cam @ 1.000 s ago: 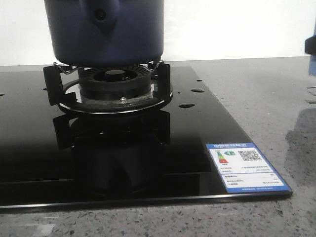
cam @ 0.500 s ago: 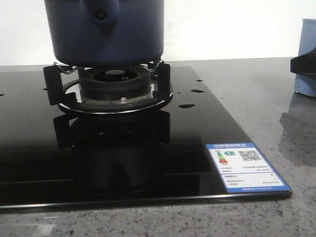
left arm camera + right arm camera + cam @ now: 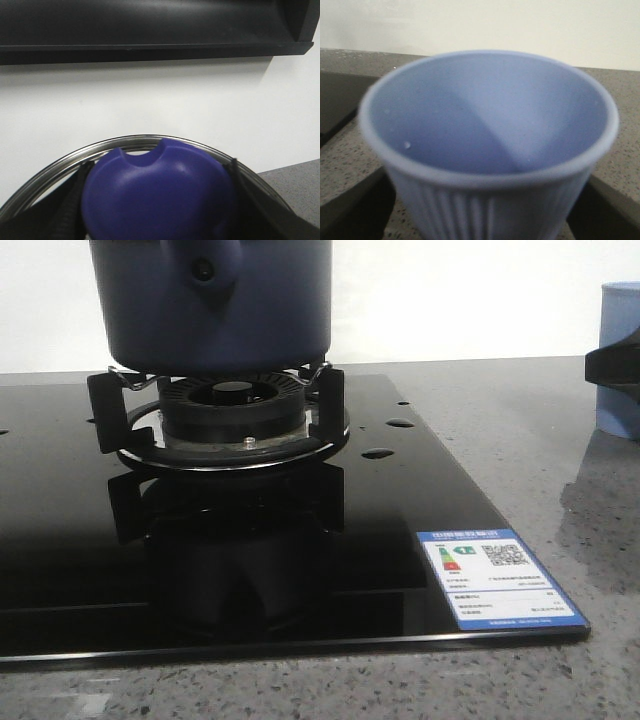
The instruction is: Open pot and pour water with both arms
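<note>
The pot (image 3: 210, 300) sits on the burner stand (image 3: 225, 415) of the black stove top (image 3: 300, 540), at the far left of the scene. Only its lower part shows in the front view, so you cannot see there if the lid is on.

The left wrist view gives a clue. The left gripper (image 3: 160, 220) is pinching a big blue knob (image 3: 155, 195), with a dark finger (image 3: 55, 215) on each side. A shiny metal ring, which looks like the rim of the lid (image 3: 60, 162), curves around it. Behind it are white wall, a black hood and some grey counter. So the lid is probably lifted off the pot and held up in the air. That would mean the opening part is done.

The right gripper (image 3: 485, 220) is pinching a pale blue cup (image 3: 490, 145), one dark finger (image 3: 355, 210) on each side. In the front view, this cup (image 3: 620, 360) is at the far right edge, well apart from the pot. I cannot tell if it is lifted or resting on the grey counter (image 3: 560, 440). Its inside looks blurry, so I cannot tell if there is water in it.

The pouring is already done. Once the cup rests on the counter, the right gripper has to let go and back away.
</note>
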You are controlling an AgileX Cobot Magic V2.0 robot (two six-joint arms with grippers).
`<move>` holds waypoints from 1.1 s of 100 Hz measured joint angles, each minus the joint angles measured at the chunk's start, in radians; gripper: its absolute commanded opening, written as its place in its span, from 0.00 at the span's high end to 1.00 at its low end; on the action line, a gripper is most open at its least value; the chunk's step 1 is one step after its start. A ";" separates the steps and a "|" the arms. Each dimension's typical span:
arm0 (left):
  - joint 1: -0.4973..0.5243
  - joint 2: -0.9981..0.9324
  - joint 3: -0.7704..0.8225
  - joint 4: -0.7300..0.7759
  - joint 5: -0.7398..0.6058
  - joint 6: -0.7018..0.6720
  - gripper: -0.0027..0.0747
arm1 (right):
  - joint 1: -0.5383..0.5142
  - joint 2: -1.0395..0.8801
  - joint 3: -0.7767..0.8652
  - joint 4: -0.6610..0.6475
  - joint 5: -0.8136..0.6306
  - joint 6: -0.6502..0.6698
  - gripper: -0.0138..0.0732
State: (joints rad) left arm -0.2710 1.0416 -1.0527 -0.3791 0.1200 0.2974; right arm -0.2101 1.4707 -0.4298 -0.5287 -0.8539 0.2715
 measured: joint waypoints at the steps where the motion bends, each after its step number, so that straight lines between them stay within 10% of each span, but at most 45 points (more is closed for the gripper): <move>1: 0.000 0.000 0.000 0.000 0.000 0.000 0.53 | 0.000 -0.004 0.005 0.000 0.000 0.000 0.14; 110: -0.303 0.256 0.000 -0.015 -0.140 0.000 0.53 | 0.000 -0.798 0.248 0.017 0.583 0.063 0.14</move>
State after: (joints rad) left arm -0.5737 1.2978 -1.0527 -0.3938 -0.0200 0.2974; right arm -0.2101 0.6722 -0.1821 -0.5120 -0.2705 0.3344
